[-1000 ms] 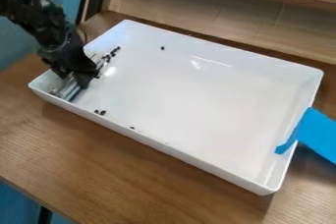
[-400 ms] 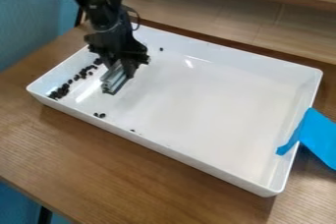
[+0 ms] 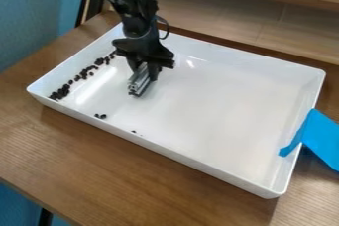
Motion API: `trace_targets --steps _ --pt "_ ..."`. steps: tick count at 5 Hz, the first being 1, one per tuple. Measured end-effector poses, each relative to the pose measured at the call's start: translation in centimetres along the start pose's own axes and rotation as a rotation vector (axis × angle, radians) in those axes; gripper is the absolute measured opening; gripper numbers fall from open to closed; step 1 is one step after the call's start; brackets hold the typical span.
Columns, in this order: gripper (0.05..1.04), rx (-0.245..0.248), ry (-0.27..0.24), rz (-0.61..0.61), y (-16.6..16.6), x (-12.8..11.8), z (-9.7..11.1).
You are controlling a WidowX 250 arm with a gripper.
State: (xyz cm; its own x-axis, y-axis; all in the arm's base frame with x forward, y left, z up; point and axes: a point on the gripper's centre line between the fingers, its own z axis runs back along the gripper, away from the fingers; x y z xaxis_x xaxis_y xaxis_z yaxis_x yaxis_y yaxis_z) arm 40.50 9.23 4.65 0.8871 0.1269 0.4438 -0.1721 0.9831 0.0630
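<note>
Camera view: A silver metal bar [image 3: 139,82] slants over the white tray's [image 3: 218,106] left half, its long axis running from upper right to lower left, gripped by the black gripper's [image 3: 147,69] fingers, parted by its width.

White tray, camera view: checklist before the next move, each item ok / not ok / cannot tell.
1. Grooved metal piece between the fingers of the gripper: ok.
2. Grip firm enough not to slip: cannot tell.
3. Piece lifted off the floor of the white tray: cannot tell.
4. Tray floor free of dark bits: not ok, a row along the image-left end, a few near the front wall.
5. Blue strip away from the gripper: ok, it is at the image-right wall.
</note>
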Motion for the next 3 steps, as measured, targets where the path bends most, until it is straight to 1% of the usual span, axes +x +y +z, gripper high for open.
trace_targets --steps 1,2,3 --pt "0.386 0.016 0.002 0.020 0.1 1.1 -0.9" --pt "0.386 0.011 -0.014 0.025 -0.3 2.2 -0.6" --pt "0.386 0.006 -0.014 0.029 -0.6 2.4 -0.5"
